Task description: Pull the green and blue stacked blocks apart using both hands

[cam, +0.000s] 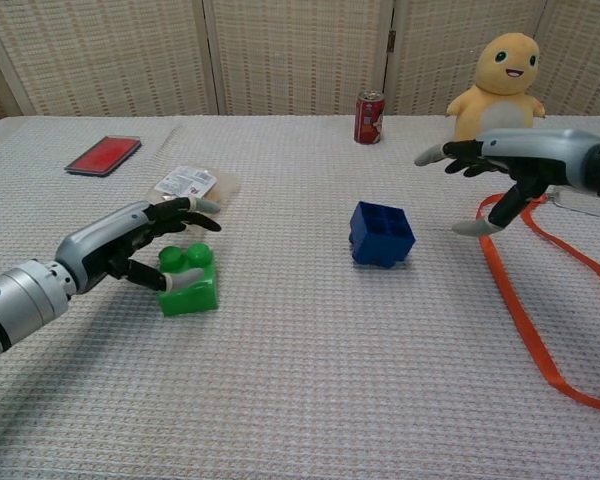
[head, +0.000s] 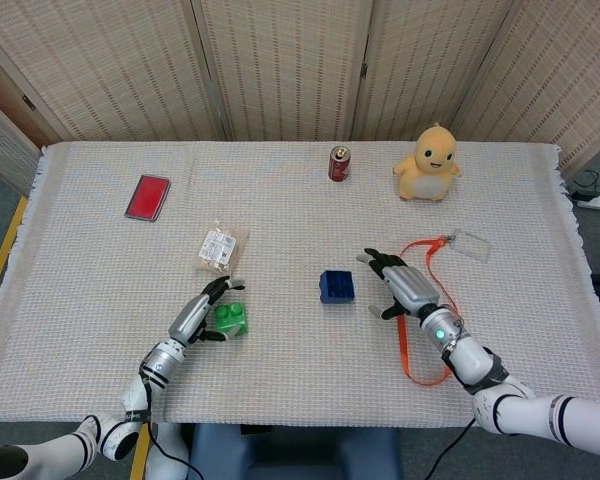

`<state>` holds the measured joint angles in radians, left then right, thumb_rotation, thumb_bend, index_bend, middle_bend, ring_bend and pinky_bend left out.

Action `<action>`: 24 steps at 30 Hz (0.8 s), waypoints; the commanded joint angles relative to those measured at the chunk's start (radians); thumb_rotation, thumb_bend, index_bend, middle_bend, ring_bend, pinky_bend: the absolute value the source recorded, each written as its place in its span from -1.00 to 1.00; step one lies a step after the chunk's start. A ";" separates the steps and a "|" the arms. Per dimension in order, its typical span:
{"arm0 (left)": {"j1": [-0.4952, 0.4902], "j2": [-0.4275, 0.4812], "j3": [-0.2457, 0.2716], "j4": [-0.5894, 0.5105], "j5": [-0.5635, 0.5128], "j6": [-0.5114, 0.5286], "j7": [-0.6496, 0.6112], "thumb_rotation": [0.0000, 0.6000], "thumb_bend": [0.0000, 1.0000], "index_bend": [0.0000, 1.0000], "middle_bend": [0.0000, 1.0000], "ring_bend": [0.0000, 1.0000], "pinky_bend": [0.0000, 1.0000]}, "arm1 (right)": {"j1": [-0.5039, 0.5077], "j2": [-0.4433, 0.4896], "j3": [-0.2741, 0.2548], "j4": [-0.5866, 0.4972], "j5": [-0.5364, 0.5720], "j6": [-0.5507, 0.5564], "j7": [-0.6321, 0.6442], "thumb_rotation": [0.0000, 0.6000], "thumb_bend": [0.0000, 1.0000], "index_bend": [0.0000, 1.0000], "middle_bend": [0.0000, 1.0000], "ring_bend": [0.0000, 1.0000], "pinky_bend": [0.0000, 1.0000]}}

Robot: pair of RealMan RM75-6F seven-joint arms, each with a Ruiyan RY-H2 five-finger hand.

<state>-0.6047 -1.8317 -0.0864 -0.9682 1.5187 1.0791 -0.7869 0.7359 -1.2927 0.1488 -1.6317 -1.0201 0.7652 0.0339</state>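
The green block (head: 230, 320) (cam: 188, 283) stands studs-up on the tablecloth at the front left. My left hand (head: 202, 315) (cam: 130, 250) is at its left side with fingers spread above the studs; the thumb touches the block's front. The blue block (head: 336, 286) (cam: 381, 233) lies alone near the table's middle, hollow underside up. My right hand (head: 405, 288) (cam: 500, 165) hovers to its right, fingers spread, holding nothing and well apart from the block.
An orange lanyard (head: 420, 330) (cam: 530, 330) with a clear badge (head: 472, 245) loops under my right hand. At the back stand a red can (head: 339, 163) (cam: 369, 104) and a yellow plush (head: 428, 163) (cam: 500, 80). On the left lie a snack packet (head: 223, 248) (cam: 190, 182) and a red phone (head: 147, 197) (cam: 103, 155).
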 commanded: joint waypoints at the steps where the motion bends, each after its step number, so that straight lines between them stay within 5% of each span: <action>1: -0.018 0.049 0.038 -0.022 0.071 0.032 0.023 1.00 -0.22 -0.68 -0.62 -1.00 -1.00 | -0.033 0.045 -0.002 -0.047 -0.059 0.050 0.008 1.00 -0.22 -1.00 -1.00 -1.00 -1.00; 7: -0.048 0.269 0.124 -0.204 0.196 0.059 0.186 1.00 -0.22 -0.72 -0.71 -1.00 -1.00 | -0.173 0.087 -0.099 -0.107 -0.199 0.304 -0.144 1.00 -0.22 -1.00 -1.00 -1.00 -1.00; 12: 0.006 0.437 0.173 -0.359 0.187 0.088 0.340 1.00 -0.22 -0.71 -0.73 -1.00 -1.00 | -0.314 0.114 -0.185 -0.145 -0.322 0.523 -0.258 1.00 -0.22 -1.00 -1.00 -1.00 -1.00; 19: 0.205 0.471 0.184 -0.373 0.102 0.290 0.588 1.00 -0.22 -0.70 -0.73 -1.00 -1.00 | -0.505 0.098 -0.268 -0.103 -0.450 0.776 -0.338 1.00 -0.22 -1.00 -1.00 -1.00 -1.00; 24: 0.302 0.543 0.198 -0.480 0.069 0.381 0.684 1.00 -0.22 -0.67 -0.71 -1.00 -1.00 | -0.578 0.109 -0.301 -0.084 -0.461 0.805 -0.318 1.00 -0.22 -1.00 -1.00 -1.00 -1.00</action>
<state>-0.3473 -1.3299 0.1006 -1.3949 1.6157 1.4181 -0.1586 0.1758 -1.1889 -0.1389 -1.7250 -1.4753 1.5606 -0.2776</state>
